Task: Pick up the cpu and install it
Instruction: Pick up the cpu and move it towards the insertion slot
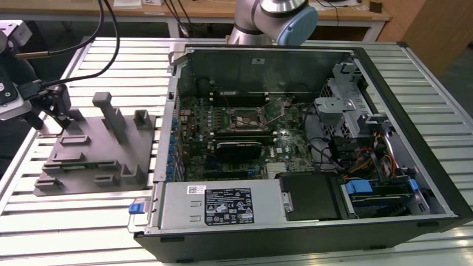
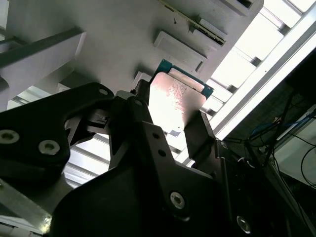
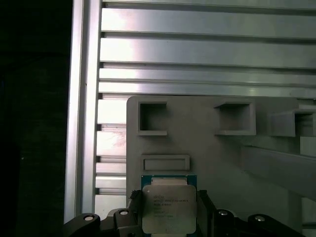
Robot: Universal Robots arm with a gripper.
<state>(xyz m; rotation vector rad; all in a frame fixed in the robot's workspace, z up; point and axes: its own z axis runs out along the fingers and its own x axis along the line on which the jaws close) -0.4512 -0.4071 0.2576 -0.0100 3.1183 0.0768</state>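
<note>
- The slatted aluminium bench (image 1: 96,221) carries everything; its rails run bright under the work in the first wrist view.
- The open computer case (image 1: 296,235) lies on its side on the bench, so the board faces up and can be reached from above. Cables and drive cages crowd the side toward the exterior view's right.
- The grey fixture (image 1: 88,160) sits just beside the case, toward the exterior view's left. Its upright posts and shallow pockets look meant to keep parts at known spots.
- The gripper (image 1: 52,119) hangs over the fixture's far corner, well apart from the case. In the exterior view the pale cpu shows between its tips.
- The socket (image 1: 247,118) sits on the board inside the case with its thin lever raised, which suggests it is open. Whether it is empty is too small to judge.
- The cpu (image 3: 168,207) is at the fixture, pale metal top facing the first wrist view.
- The fingers (image 3: 205,205) are closed against two of its opposite edges, a grip that spares its top and underside.
- Its lower edge is cut off there. Glare in the second wrist view washes out its top, and I cannot tell whether it rests on the fixture or is lifted clear.
</note>
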